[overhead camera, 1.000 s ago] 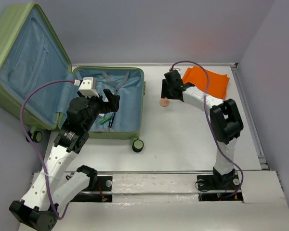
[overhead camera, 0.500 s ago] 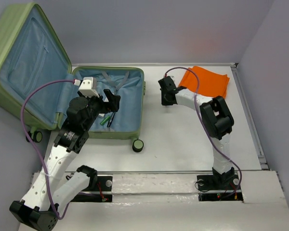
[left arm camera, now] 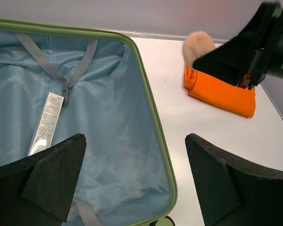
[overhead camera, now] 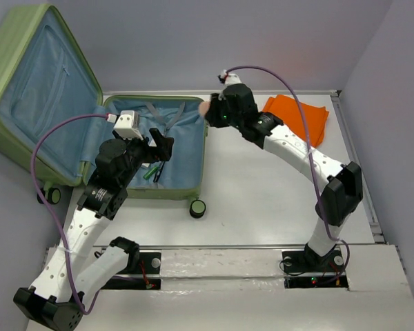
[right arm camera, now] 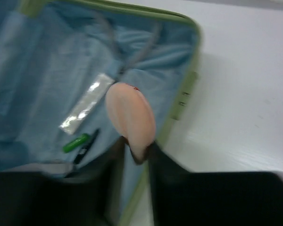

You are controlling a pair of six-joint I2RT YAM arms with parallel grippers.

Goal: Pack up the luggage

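Observation:
The olive-green luggage [overhead camera: 14, 62] lies open at the left, its lid leaning up and its blue-lined tray [overhead camera: 186, 148] flat on the table. My right gripper [overhead camera: 208, 110] is shut on a peach-pink oval pad [right arm camera: 130, 117] and holds it in the air over the tray's right rim [right arm camera: 172, 115]. The pad also shows in the left wrist view [left arm camera: 198, 44]. My left gripper [overhead camera: 160, 148] is open and empty, hovering over the tray's near part [left arm camera: 118, 155]. In the tray lie a white label tag [right arm camera: 87, 102], a green marker [right arm camera: 76, 142] and a black pen [right arm camera: 87, 145].
A folded orange cloth [overhead camera: 300, 117] lies on the white table at the back right; it also shows in the left wrist view [left arm camera: 221, 96]. Grey straps [left arm camera: 61, 66] cross the tray's lining. A suitcase wheel [overhead camera: 198, 207] sticks out at the tray's near corner.
My right arm lifted the peach pad off the table beside the orange cloth and swung it left to the suitcase's right rim. My left arm has not moved.

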